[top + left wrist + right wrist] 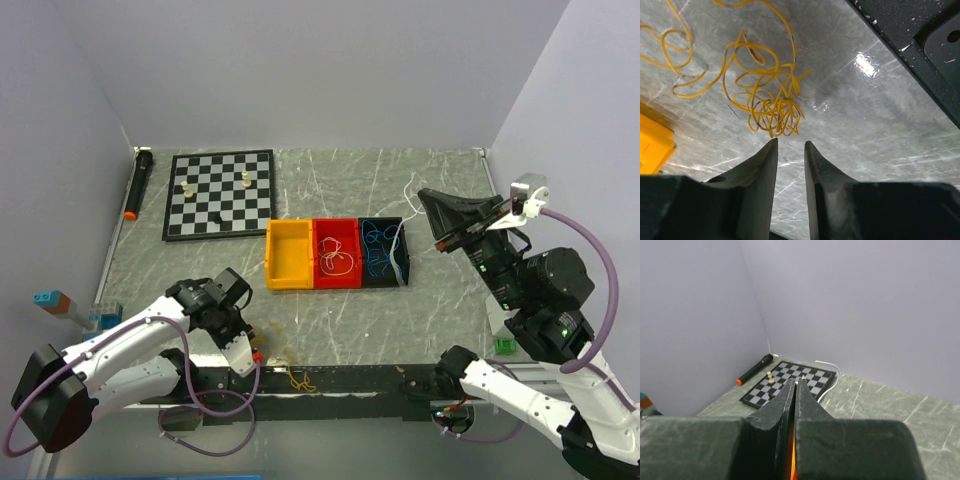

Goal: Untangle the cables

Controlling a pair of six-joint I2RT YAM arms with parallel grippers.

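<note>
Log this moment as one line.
left gripper: open, empty, near yellow cable | right gripper: shut, above table | white cable: in red bin

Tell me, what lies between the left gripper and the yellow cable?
Nothing. The left wrist view shows only a bare strip of table between the left gripper, jaws apart, and the yellow cable.
</note>
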